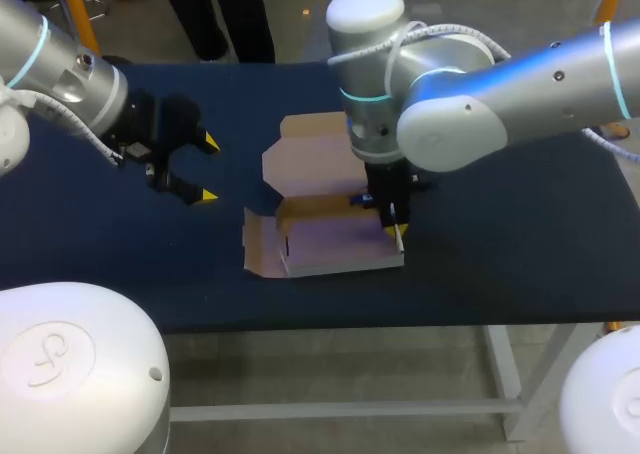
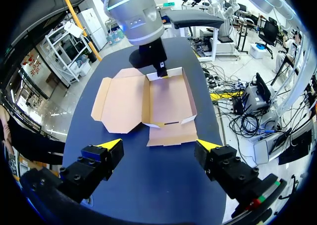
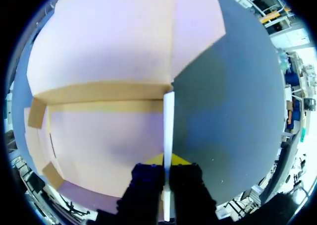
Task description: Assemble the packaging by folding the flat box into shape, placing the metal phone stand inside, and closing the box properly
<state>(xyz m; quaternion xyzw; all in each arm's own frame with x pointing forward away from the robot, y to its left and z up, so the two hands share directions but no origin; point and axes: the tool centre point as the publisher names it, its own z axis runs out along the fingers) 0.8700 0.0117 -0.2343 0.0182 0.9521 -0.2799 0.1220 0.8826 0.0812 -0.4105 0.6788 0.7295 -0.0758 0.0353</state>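
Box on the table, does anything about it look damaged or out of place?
Nothing looks damaged or spilled. The box is simply half folded. Its lid lies open flat on the table, and the right claw is pinching one upright side wall.

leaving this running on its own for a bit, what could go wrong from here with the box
1. The right gripper pinches only the thin side wall of the half-folded brown cardboard box; a pull could bend or tear it, or drag the box across the dark blue table.
2. The open left gripper hangs apart from the box, so nothing steadies it, and the other walls may spring flat.
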